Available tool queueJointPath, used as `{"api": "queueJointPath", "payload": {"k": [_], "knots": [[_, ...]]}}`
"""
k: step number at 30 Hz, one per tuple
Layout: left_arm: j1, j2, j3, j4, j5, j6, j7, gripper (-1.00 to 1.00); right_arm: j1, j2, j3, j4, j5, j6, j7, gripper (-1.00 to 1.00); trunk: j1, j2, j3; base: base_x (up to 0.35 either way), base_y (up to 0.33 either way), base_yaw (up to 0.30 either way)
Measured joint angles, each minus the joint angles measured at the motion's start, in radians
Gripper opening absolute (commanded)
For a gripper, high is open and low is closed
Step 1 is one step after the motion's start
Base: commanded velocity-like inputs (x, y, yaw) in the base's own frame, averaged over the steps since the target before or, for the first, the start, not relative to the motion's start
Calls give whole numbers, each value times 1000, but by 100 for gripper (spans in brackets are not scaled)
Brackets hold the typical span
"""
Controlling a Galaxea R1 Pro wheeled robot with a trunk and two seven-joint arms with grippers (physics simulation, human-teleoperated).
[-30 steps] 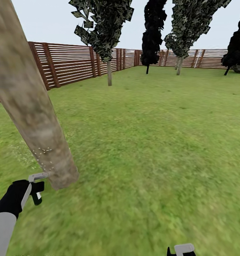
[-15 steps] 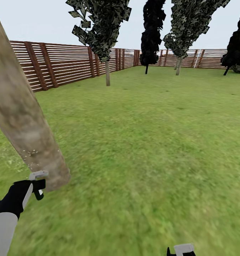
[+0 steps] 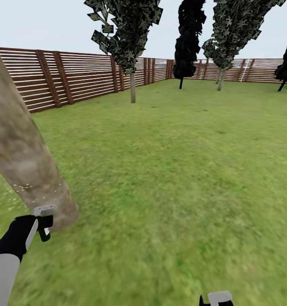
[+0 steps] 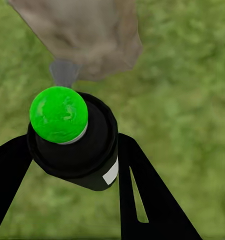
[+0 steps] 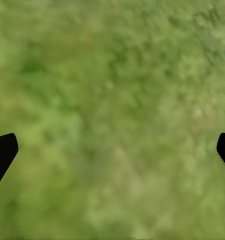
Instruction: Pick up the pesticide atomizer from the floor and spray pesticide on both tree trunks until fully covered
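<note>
A thick mottled beige-grey tree trunk (image 3: pixel 26 170) leans across the left of the head view, with fine white pesticide speckles (image 3: pixel 24 186) low on its bark. My left gripper (image 3: pixel 44 222) sits right at the trunk's base, shut on the pesticide atomizer (image 3: pixel 45 229). In the left wrist view the atomizer (image 4: pixel 92 160) is a black bottle with a white label and a bright green top (image 4: pixel 58 114), held between both fingers and pointing at the trunk (image 4: pixel 87 35). A second pale-trunked tree (image 3: pixel 132 87) stands far off by the fence. My right gripper (image 5: pixel 112 150) is open over grass.
Green lawn (image 3: pixel 181 170) spreads ahead and to the right. A brown slatted fence (image 3: pixel 75 76) runs along the left and back. Further off stand another pale-trunked tree (image 3: pixel 221 78) and near-black trees (image 3: pixel 188 38). The right gripper's tip (image 3: pixel 217 299) shows at the bottom edge.
The whole picture has shifted, so the camera has moved; the near trunk now lies further left in it. My left gripper stays at the trunk's base with the atomizer.
</note>
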Motion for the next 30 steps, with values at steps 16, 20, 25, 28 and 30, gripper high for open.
{"api": "queueJointPath", "payload": {"k": [16, 20, 25, 28, 30], "knots": [[0, -7, -6, 9, -3, -2, 8, -100, 0, 0, 0, 0, 0, 0, 0, 100, 0, 0, 0, -14, -276, 233], [0, -8, -6, 9, -4, -3, 10, -100, 0, 0, -1, 0, 0, 0, 0, 100, 0, 0, 0, 0, -276, 2], [0, -8, -1, 9, -4, -5, 10, -100, 0, 0, -2, 0, 0, 0, 0, 100, 0, 0, 0, 9, -276, 0], [0, -6, 1, 9, -3, -5, 11, -100, 0, 0, -1, 0, 0, 0, 0, 100, 0, 0, 0, 78, -276, 5], [0, -5, 2, 9, -2, -5, 11, -100, 0, 0, -1, 0, 0, 0, 0, 100, 0, 0, 0, 89, -276, 143]]}}
